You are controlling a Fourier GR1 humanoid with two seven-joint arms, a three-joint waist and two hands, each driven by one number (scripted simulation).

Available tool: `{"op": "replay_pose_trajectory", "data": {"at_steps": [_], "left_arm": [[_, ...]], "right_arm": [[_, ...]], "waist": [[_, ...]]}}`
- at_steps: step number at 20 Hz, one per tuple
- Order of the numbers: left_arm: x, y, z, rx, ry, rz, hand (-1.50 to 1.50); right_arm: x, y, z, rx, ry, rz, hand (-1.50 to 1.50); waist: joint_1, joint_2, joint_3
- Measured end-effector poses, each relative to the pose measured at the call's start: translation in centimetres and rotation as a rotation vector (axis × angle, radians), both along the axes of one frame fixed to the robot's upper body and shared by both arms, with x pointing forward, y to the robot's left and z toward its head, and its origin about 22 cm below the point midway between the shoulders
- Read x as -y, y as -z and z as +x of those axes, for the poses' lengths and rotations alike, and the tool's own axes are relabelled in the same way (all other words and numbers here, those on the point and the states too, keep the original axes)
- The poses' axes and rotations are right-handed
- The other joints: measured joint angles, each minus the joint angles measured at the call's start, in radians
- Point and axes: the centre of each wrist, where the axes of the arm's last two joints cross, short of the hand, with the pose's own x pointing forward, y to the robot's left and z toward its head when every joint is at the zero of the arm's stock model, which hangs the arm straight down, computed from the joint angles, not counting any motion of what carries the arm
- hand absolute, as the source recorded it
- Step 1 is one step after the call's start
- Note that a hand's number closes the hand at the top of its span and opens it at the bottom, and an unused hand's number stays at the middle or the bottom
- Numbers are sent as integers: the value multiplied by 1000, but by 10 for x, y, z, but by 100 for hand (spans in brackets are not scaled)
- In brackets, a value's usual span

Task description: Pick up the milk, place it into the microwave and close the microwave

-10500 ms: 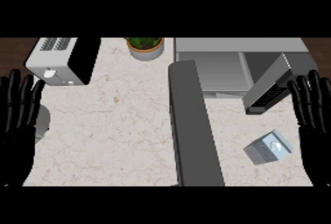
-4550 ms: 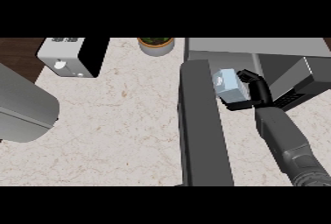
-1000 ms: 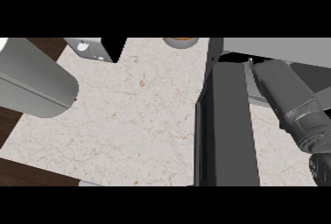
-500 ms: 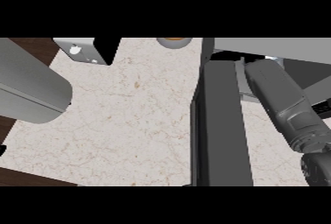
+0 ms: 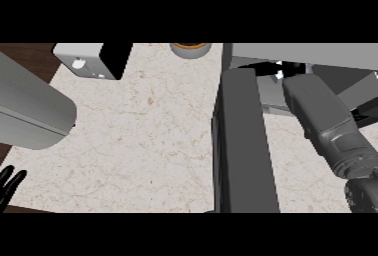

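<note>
I see my right forearm reaching up into the open microwave, but the right hand itself is hidden inside the cavity, so I cannot tell whether it grips anything. The milk is only a pale sliver beyond the forearm's end, mostly covered. The microwave door stands open just left of that arm. My left hand shows only straight fingertips at the lower left edge, with a grey rounded object above it and the toaster farther up.
</note>
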Motion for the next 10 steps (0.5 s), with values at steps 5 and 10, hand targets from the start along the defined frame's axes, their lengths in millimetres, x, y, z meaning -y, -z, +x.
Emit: {"op": "replay_pose_trajectory", "data": {"at_steps": [5, 10], "left_arm": [[15, 13, 6, -5, 77, -23, -150], [32, 27, 11, -35, 175, -18, -150]], "right_arm": [[18, 12, -6, -15, -54, 75, -150], [26, 34, -17, -52, -181, 202, -150]], "waist": [[-28, -12, -1], [-56, -27, -1]]}}
